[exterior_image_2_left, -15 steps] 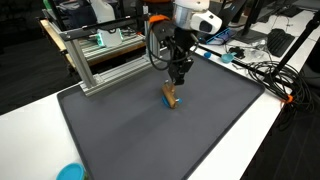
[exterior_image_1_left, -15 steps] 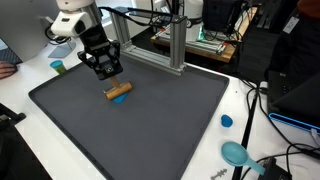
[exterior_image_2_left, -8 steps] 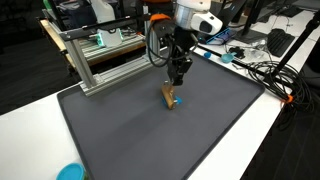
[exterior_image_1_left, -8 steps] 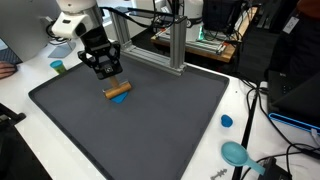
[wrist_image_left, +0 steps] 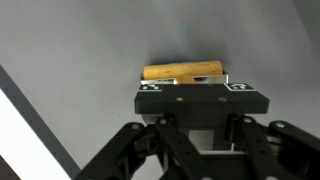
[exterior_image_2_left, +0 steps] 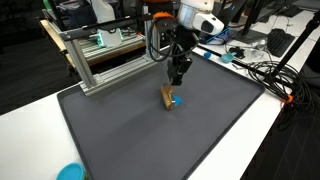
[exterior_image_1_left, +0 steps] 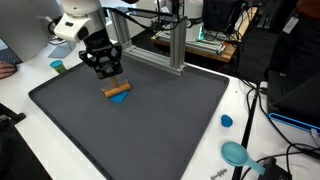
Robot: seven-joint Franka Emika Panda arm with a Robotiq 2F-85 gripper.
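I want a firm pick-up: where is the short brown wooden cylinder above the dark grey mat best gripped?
Probably by the handle it is fixed to, coming straight down from above: the short brown wooden cylinder is held sideways in my gripper above the dark grey mat, long flanks exposed.

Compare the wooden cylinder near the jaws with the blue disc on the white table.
The wooden cylinder is tan; the blue disc is blue. The cylinder is long and lies sideways; the disc is round and flat. The cylinder is over the mat; the disc sits off it. Both are small.
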